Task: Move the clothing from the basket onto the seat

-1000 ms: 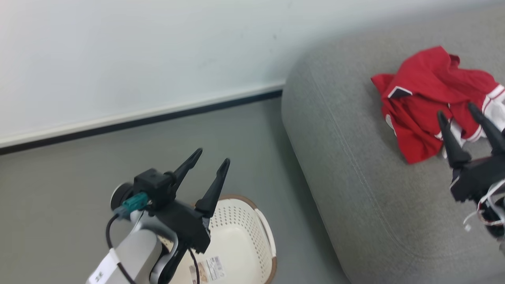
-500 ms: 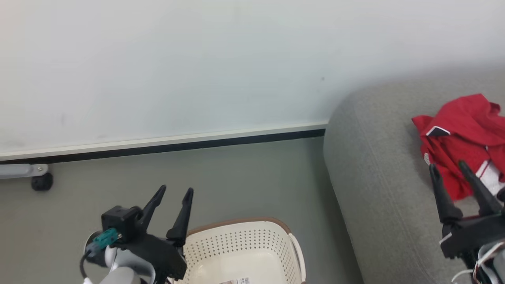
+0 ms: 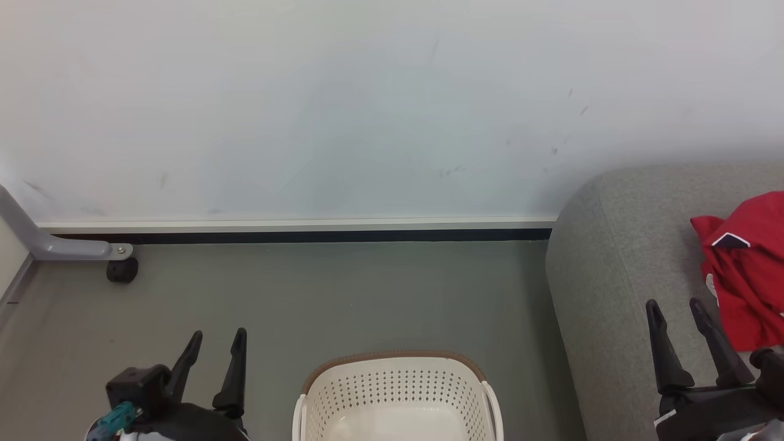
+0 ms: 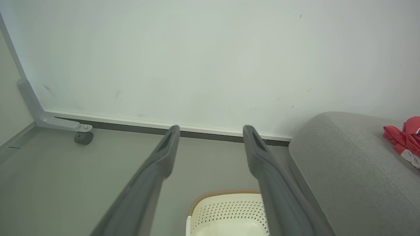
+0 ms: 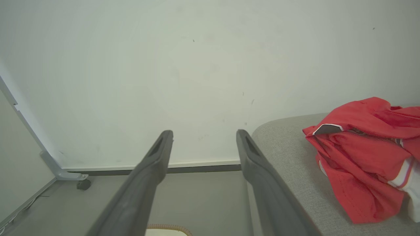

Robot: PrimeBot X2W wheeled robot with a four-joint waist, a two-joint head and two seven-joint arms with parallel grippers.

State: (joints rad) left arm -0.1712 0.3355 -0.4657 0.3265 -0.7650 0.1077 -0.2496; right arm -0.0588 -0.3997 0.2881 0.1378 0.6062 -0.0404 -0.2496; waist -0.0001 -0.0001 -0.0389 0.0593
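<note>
The red clothing lies crumpled on the grey seat at the right edge of the head view; it is also seen as the clothing in the right wrist view and the clothing in the left wrist view. The cream basket stands on the floor at bottom centre, and the part of its inside that shows holds nothing. My left gripper is open above the floor left of the basket. My right gripper is open over the seat's front, just left of the clothing, holding nothing.
A pale wall with a dark baseboard runs behind everything. A grey metal leg with a black caster stands at the left. Grey floor lies between the wall, basket and seat.
The head camera has swung left and tilted up, so seat and clothing slid to the right edge and the basket centred. Both grippers sit lower in the picture, still open.
</note>
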